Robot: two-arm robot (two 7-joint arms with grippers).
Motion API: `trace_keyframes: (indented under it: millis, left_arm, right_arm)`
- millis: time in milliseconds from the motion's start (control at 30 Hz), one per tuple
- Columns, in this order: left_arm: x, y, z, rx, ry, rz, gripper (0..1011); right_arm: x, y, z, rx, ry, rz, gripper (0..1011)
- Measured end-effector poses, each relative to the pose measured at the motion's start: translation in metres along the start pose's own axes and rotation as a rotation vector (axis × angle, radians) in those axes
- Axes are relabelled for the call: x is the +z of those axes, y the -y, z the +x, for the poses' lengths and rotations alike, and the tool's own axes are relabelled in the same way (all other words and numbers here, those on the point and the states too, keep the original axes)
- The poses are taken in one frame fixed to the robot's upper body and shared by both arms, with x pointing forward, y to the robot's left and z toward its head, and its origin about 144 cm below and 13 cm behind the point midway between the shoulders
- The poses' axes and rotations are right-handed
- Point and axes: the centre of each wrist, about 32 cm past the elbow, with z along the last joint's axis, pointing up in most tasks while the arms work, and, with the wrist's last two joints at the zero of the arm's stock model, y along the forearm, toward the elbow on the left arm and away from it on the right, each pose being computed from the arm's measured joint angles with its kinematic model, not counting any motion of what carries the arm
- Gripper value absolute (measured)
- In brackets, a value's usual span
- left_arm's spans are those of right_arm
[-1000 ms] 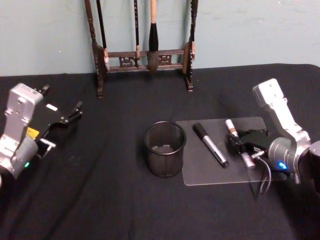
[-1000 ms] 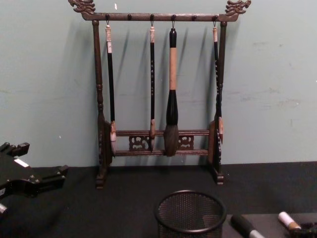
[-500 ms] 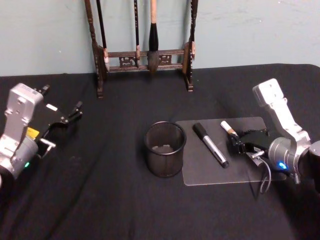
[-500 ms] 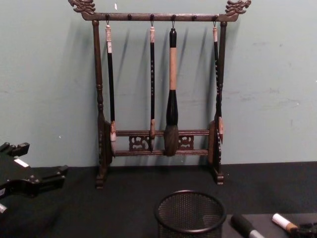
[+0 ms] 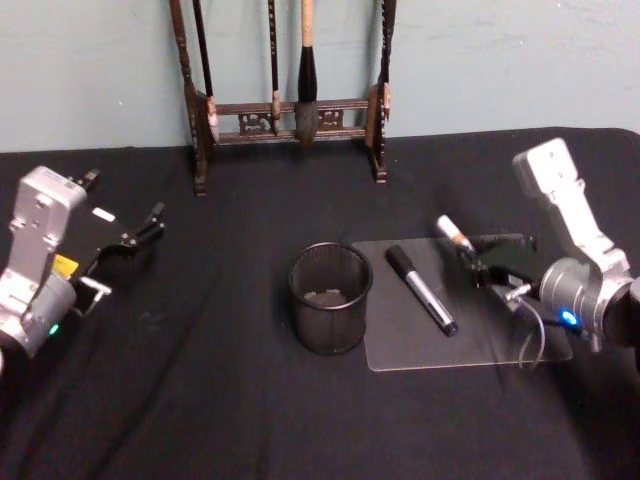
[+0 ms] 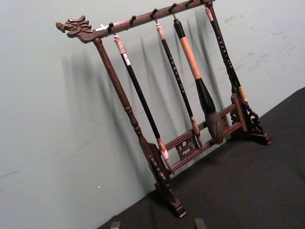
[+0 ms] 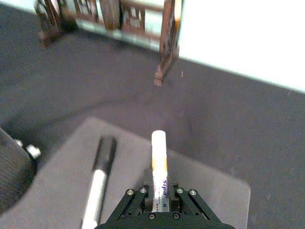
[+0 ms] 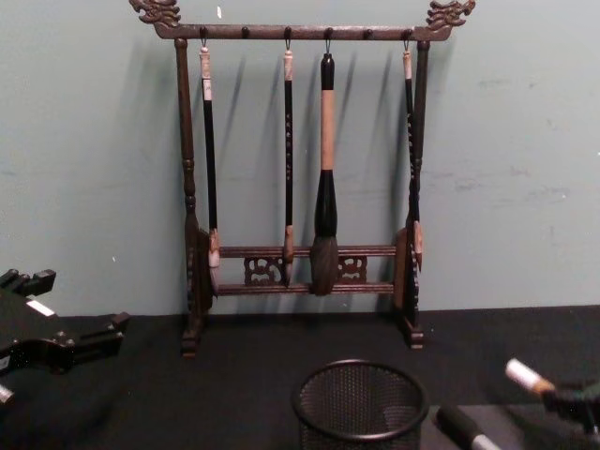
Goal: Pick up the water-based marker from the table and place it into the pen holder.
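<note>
The water-based marker, white with an orange band, is held above the clear mat, its free end angled up toward the back left. My right gripper is shut on its middle; the right wrist view shows the marker sticking out from between the fingers of the right gripper. In the chest view the marker hangs at the lower right. The pen holder, a black mesh cup, stands left of the mat, apart from the marker. My left gripper rests open at the far left.
A second marker with a black cap and grey body lies on the mat between the pen holder and my right gripper. The dark wooden brush rack with hanging brushes stands at the back against the wall. Black cloth covers the table.
My right gripper has lifted the white marker off the mat and carried it up and slightly back. The left arm, the holder and the grey marker have not moved.
</note>
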Motion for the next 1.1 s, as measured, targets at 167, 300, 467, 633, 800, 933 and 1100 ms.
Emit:
trace_keyframes:
  millis: [167, 300, 467, 633, 800, 933, 1100]
  left_arm:
    - [0.000, 0.000, 0.000, 0.000, 0.000, 0.000, 1001]
    - [0.000, 0.000, 0.000, 0.000, 0.000, 0.000, 1001]
    - [0.000, 0.000, 0.000, 0.000, 0.000, 0.000, 1001]
    - [0.000, 0.000, 0.000, 0.000, 0.000, 0.000, 1001]
    - [0.000, 0.000, 0.000, 0.000, 0.000, 0.000, 1001]
    - [0.000, 0.000, 0.000, 0.000, 0.000, 0.000, 1001]
    - [0.000, 0.000, 0.000, 0.000, 0.000, 0.000, 1001]
  right_arm:
    - [0.010, 0.007, 0.000, 0.007, 0.012, 0.125, 181]
    - [0.013, 0.011, -0.001, 0.023, 0.023, 0.234, 181]
    - [0.015, 0.013, -0.007, 0.059, 0.031, 0.369, 181]
    - [0.016, 0.010, -0.015, 0.103, 0.026, 0.453, 181]
    - [0.020, 0.002, -0.030, 0.179, 0.023, 0.542, 181]
    - [0.022, -0.006, -0.040, 0.234, 0.013, 0.596, 181]
    - [0.024, -0.015, -0.051, 0.284, -0.011, 0.636, 181]
